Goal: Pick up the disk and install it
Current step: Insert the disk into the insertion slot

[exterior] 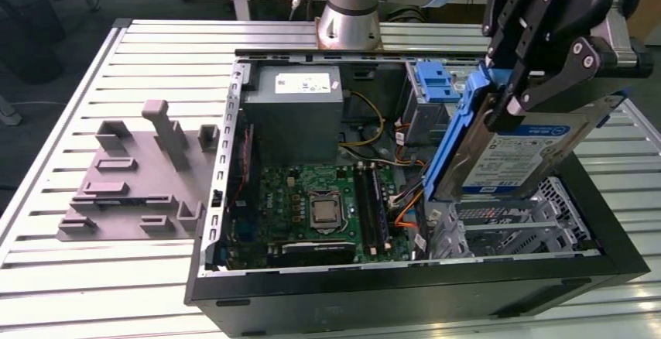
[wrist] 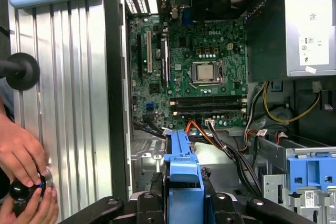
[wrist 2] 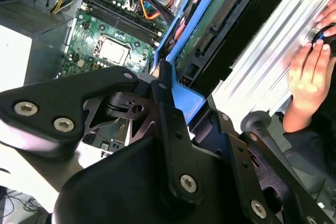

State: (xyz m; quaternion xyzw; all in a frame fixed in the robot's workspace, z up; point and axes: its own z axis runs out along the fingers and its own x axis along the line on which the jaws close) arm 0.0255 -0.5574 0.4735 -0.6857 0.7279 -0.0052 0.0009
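on the slatted bench point(exterior: 104, 292), over the open computer case point(exterior: 413, 296) and its metal drive cage point(exterior: 516, 227) at the exterior view's right, gripping the disk point(exterior: 516, 153) nearly upright, claw point(exterior: 532, 91) clamped on its upper edge.

The disk point(exterior: 522, 149) is a flat silver hard drive with a white-and-blue label on its broad face. It is framed by a blue plastic carrier point(exterior: 460, 142), whose rail runs down the edge towards the exterior view's left. The disk hangs clear of any surface, nearly on edge and tilted, with its upper end pinched in the gripper point(exterior: 522, 95) and its lower end just above the metal drive cage point(exterior: 512, 227) of the open computer case point(exterior: 413, 296). In the second wrist view its other face shows a circuit board and connector row, and in the first wrist view it appears edge-on as a narrow blue strip.
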